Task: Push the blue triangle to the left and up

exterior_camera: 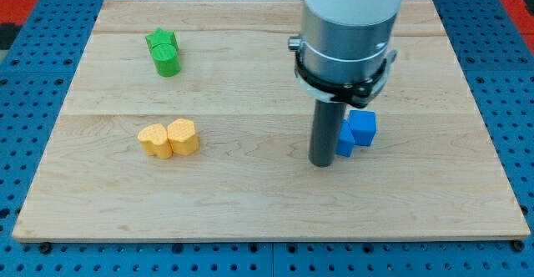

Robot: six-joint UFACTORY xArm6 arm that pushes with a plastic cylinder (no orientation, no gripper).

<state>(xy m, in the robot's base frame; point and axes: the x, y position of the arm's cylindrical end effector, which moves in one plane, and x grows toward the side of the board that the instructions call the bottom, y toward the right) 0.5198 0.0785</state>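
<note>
Blue blocks: two blue pieces (357, 133) touch each other just right of my tip (322, 163); which is the triangle, I cannot tell.
Arm: my rod stands upright; it has no fingers to part or close.
Others: yellow pair (169, 138) well left; green pair (164, 52) far upper left.
Surface: pale wooden board (250, 202) on blue pegboard (33, 52).

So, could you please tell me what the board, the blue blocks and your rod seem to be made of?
The board looks like pale wood in joined planks: grain lines and seams show, with a matt finish. The blue blocks look like moulded plastic or painted wood, I cannot tell which: flat, even colour, slight sheen. The rod, ending at my tip just left of them, looks like dark matt metal or plastic.
</note>
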